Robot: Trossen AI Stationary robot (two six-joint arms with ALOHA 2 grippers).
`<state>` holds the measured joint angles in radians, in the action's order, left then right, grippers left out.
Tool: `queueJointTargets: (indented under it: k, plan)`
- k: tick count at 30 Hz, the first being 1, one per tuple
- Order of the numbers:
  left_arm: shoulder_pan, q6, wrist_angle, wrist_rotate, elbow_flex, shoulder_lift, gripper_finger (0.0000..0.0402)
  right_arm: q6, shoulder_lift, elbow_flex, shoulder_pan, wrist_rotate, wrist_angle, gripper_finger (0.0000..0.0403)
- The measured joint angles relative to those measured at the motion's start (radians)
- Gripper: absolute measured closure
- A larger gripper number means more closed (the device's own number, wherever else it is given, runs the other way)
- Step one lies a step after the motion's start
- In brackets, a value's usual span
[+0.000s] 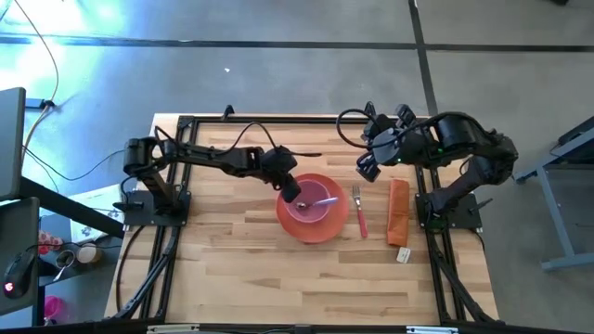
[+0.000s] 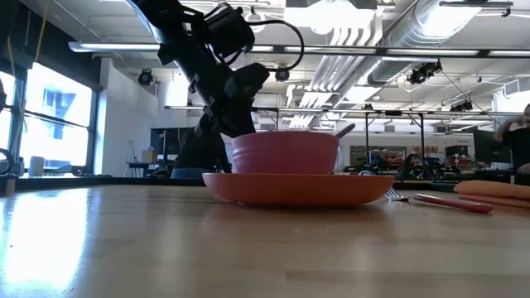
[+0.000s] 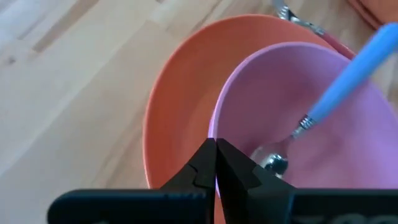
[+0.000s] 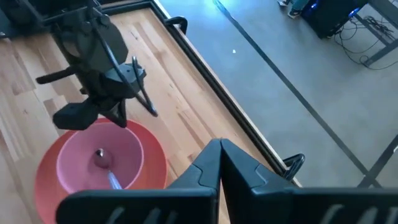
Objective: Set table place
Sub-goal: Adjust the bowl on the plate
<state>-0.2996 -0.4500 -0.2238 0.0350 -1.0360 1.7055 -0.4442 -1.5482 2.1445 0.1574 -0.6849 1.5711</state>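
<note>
Plate [image 2: 290, 187] and bowl [image 2: 284, 152]; left tool [image 1: 290, 191] closed at bowl rim, right tool [image 1: 368, 167] closed, raised

left hand [image 3: 216, 163]: closed over bowl rim | spoon [image 3: 323, 102] in pink bowl [image 3: 348, 168] | bowl on orange plate [image 3: 180, 112]

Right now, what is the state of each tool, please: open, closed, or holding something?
Left tool: closed, holding nothing, above the rim of the pink bowl.
Right tool: closed, holding nothing, raised near the table's far edge.
</note>
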Motion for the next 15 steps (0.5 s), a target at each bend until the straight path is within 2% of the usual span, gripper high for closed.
queueJointTargets:
  k: [7, 11, 15]
  plan:
    - [0.006, 0.037, -0.038, -0.01, -0.097, -0.044, 0.0402, 0.0, 0.0, 0.0, 0.0, 0.0, 0.0, 0.0403]
    - [0.005, 0.101, -0.144, -0.111, -0.171, -0.046, 0.0402, 0.0, 0.0, 0.0, 0.0, 0.0, 0.0, 0.0403]
    - [-0.002, 0.113, -0.257, -0.209, -0.171, -0.046, 0.0402, 0.0, 0.0, 0.0, 0.0, 0.0, 0.0, 0.0403]
